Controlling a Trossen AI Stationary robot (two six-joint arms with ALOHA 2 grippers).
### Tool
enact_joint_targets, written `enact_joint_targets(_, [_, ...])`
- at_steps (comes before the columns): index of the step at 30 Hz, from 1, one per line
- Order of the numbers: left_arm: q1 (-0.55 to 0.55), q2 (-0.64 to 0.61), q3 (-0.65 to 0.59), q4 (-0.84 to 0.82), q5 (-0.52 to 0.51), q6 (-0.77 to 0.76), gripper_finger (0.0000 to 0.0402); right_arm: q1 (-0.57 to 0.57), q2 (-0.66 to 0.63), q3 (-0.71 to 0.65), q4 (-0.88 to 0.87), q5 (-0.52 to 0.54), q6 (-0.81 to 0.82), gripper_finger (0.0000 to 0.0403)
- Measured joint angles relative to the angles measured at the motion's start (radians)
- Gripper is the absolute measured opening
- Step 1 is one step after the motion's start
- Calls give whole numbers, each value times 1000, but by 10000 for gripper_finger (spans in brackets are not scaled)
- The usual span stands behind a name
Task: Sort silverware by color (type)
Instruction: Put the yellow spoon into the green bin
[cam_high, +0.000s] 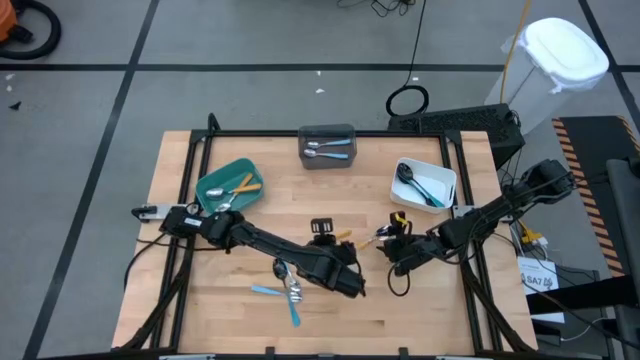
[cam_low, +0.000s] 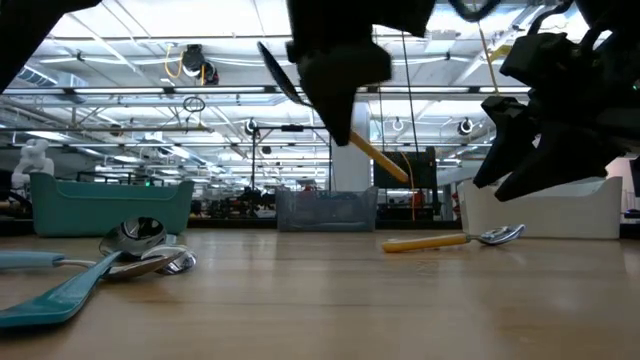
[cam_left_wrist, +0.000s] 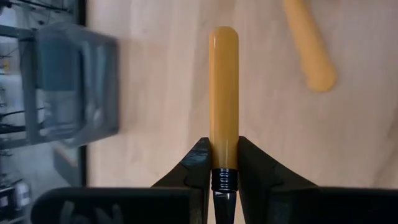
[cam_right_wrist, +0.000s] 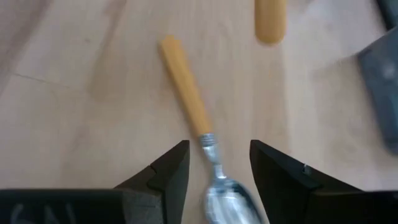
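Note:
My left gripper (cam_low: 340, 70) hangs above the middle of the table, shut on an orange-handled utensil (cam_left_wrist: 224, 93) with a black head (cam_low: 272, 60). My right gripper (cam_right_wrist: 214, 165) stands open low over an orange-handled silver spoon (cam_right_wrist: 186, 87). That spoon lies flat on the wood (cam_low: 450, 240), its neck between the fingers, which do not touch it. More silverware with blue handles (cam_high: 285, 292) lies near the table's front edge. My left gripper pinches the utensil between its two fingers at the lower end of the orange handle (cam_left_wrist: 224, 158), just above the dark ribbed collar. The handle runs on past the fingertips, along the fingers. The utensil is lifted clear of the table and tilted, black head up, handle slanting down.
A teal bin (cam_high: 230, 185) with orange-handled pieces stands at the back left. A grey bin (cam_high: 327, 147) with blue-handled ones is at the back middle. A white bin (cam_high: 425, 183) with dark and blue pieces is at the back right. Bare wood lies at the front right.

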Motion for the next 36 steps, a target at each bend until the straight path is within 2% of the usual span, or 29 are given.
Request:
enact_joint_targets(6, [-4, -96, 0, -22, -49, 12, 50, -1, 0, 0, 28, 107, -95, 164])
enact_joint_targets(15, [-1, -203, 1, -27, -189, 29, 50, -1, 0, 0, 34, 79, -137, 164])
enact_joint_targets(23, [60, -204, -13, -25, -190, 56, 50, 0, 0, 0, 34, 52, -177, 164])
enact_joint_targets(27, [85, -204, -75, -14, -193, -27, 50, 0, 0, 0, 34, 52, -181, 164])
enact_joint_targets(36, [32, -203, -287, 301, -309, -150, 50, 0, 0, 0, 32, 50, -180, 164])
